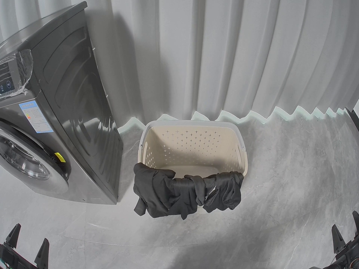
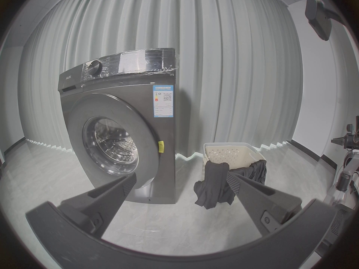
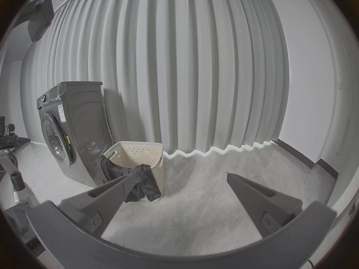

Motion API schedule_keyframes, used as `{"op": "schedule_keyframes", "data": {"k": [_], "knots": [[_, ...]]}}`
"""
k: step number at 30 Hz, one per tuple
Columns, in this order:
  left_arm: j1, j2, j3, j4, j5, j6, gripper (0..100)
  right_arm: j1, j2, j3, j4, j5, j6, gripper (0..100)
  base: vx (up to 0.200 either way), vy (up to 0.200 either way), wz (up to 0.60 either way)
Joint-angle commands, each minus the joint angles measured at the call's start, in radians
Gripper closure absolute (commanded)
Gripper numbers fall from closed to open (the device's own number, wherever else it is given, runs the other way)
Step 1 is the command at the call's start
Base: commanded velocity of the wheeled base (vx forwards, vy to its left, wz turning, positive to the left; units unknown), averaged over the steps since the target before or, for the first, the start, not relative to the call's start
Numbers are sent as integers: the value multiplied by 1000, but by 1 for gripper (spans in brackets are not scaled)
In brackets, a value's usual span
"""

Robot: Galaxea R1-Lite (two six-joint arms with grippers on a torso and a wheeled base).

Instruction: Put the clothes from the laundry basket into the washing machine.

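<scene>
A cream laundry basket (image 1: 194, 126) (image 2: 233, 150) (image 3: 138, 154) stands on the floor by the curtain. Dark clothes (image 1: 179, 193) (image 2: 217, 185) (image 3: 144, 182) hang bunched over its near rim and down the outside. To its left stands a dark grey washing machine (image 1: 74, 105) (image 2: 123, 131) (image 3: 82, 124) with its round door (image 1: 26, 161) (image 2: 110, 144) closed. My left gripper (image 1: 27, 243) (image 2: 181, 180) is low at the front left, open and holding nothing. Low at the front right, my right gripper (image 1: 347, 230) (image 3: 181, 180) is also open, holding nothing.
A pleated white curtain (image 1: 224, 49) runs behind the basket and machine. Grey marble-look floor (image 1: 291, 191) spreads open to the right of the basket and between it and me.
</scene>
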State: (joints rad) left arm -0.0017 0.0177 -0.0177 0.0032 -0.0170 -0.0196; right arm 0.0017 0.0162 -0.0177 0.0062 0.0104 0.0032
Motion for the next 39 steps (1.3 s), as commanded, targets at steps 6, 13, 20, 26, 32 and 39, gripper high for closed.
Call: {"op": "schedule_keyframes", "data": {"k": [6,13,20,26,32,39], "knots": [[0,-18,16,0,0,0,0,0,-16,16,0,0,0,0,0,200,0],[0,-18,16,0,0,0,0,0,-16,16,0,2,0,0,0,200,0],[0,-18,16,0,0,0,0,0,-16,16,0,2,0,0,0,200,0],[0,-18,16,0,0,0,0,0,-16,16,0,0,0,0,0,200,0],[0,-18,16,0,0,0,0,0,-16,16,0,2,0,0,0,200,0],[0,-18,16,0,0,-2,0,0,-16,16,0,0,0,0,0,200,0]]}}
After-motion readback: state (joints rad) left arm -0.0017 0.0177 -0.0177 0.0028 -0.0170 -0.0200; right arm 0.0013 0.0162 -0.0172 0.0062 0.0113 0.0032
